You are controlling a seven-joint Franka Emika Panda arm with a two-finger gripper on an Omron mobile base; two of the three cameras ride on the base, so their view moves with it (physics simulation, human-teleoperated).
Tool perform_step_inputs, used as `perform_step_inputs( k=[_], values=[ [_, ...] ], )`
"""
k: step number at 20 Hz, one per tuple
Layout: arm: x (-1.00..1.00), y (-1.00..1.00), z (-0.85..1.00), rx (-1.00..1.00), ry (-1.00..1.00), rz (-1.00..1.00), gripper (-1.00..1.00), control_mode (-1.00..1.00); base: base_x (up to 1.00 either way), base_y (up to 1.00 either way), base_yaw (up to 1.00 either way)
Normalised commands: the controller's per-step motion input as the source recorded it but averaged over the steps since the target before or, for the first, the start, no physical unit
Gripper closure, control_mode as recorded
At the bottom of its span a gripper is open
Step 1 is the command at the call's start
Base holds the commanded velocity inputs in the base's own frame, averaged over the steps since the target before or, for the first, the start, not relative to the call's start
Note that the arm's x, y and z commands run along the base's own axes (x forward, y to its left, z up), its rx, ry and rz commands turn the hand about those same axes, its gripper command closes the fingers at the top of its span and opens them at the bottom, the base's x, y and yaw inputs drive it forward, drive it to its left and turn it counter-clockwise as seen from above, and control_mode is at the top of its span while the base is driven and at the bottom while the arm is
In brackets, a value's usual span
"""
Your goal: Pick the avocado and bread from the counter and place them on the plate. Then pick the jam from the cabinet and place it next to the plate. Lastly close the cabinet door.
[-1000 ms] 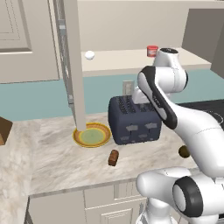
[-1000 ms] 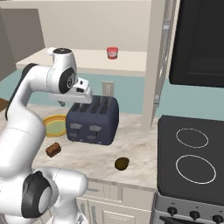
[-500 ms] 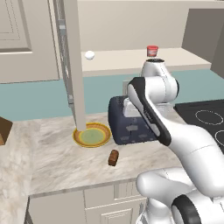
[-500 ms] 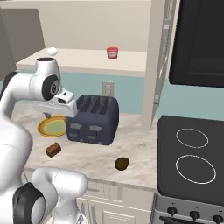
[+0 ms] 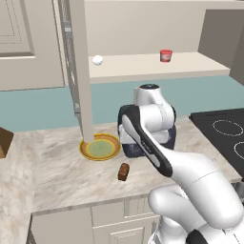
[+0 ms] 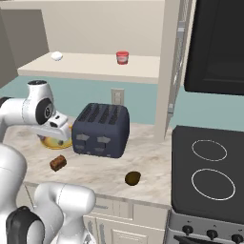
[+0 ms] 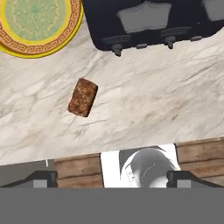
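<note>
Since the earlier frames your arm has swung from above the toaster across to the plate side, and the hand now hangs low over the front of the tabletop (image 6: 143,162), looking straight down. The bread (image 7: 83,97) lies flat on the marble just below your gripper (image 7: 112,177), between the plate and the front edge; from the left base view you see it (image 5: 124,171) in front of the plate (image 5: 100,147), apart from it. The gripper's two dark tips stand wide apart at the bottom of the hand view and hold nothing. The plate's orange rim (image 7: 26,46) shows at the upper left of the hand view, its green centre bare. The avocado (image 6: 133,178) sits on the tabletop in front of the toaster (image 6: 101,129), toward the stove (image 6: 209,171), well apart from the bread (image 6: 58,162). The toaster stands just beside the plate (image 6: 52,142), and its dark front shows at the top right of the hand view. Up on the cabinet (image 5: 78,71) shelf you find the jam (image 5: 166,55) standing upright, with a white ball (image 5: 97,60) well to one side of it. The cabinet door stands open, edge-on, above the plate.
</note>
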Motion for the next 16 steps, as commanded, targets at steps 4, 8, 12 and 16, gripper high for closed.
perform_step_inputs(
  k=[4, 8, 12, 16],
  values=[
    [0.18, 0.46, -0.49, 0.00, 0.00, -0.09, -1.00, -1.00, 0.00, 0.00, 0.00],
    [0.29, 0.18, -0.44, 0.00, 0.00, -0.13, -1.00, -1.00, 0.00, 0.00, 0.00],
    [0.36, 0.00, -0.37, 0.00, 0.00, -0.16, -1.00, -1.00, 0.00, 0.00, 0.00],
    [0.29, 0.00, -0.37, 0.00, 0.00, -0.15, -1.00, -1.00, 0.00, 0.00, 0.00]
  ],
)
